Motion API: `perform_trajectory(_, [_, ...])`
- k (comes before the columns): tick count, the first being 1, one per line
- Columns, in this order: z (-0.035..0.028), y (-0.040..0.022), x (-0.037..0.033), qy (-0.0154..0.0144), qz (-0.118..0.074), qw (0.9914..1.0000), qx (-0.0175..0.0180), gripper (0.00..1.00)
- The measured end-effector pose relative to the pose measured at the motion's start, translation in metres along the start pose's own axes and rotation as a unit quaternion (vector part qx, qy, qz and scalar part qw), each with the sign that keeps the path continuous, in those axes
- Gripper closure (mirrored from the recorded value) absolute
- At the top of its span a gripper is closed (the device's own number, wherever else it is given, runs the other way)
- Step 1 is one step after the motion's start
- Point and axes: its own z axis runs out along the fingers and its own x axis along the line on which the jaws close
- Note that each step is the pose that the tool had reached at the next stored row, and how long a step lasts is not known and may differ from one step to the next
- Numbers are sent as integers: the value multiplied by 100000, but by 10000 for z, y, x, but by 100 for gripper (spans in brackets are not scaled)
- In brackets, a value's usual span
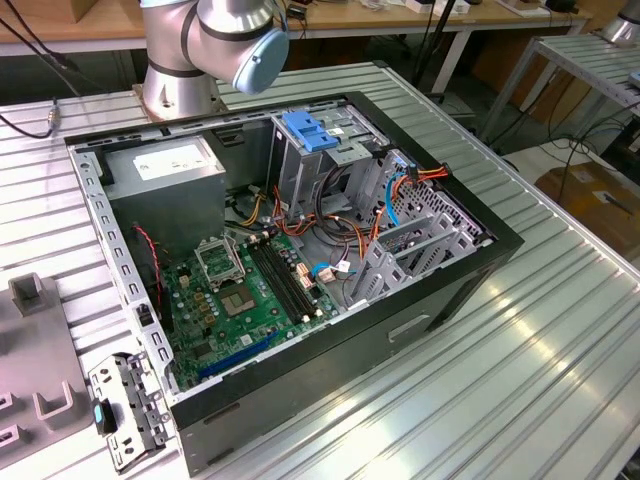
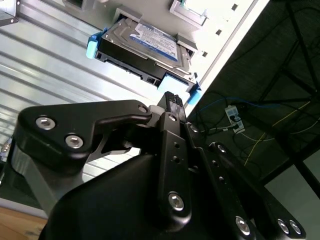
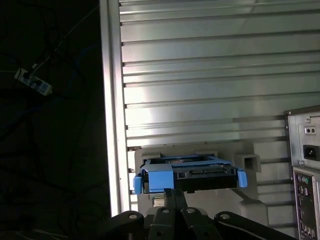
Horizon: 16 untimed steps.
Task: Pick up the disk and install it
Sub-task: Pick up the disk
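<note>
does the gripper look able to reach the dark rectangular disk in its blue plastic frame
Probably yes: the gripper hangs well above the dark rectangular blue-framed disk, which lies exposed in a pale holder, nothing between them.

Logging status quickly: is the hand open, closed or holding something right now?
Hand: closed, holding nothing; it is well above the blue frame of the disk, which rests in a grey holder.
</note>
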Motion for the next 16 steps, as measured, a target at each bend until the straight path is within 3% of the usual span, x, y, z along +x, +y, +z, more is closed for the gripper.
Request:
perform_trajectory(8, [0, 0, 0, 30, -761, 99997, -6, 89])
perform_trajectory(11, [0, 0, 0, 103, -2361, 99972, -14, 89])
perform_trajectory(13, [0, 0, 0, 170, -3993, 99920, -24, 89])
perform_trajectory(16, [0, 0, 0, 290, -6752, 99771, -37, 89])
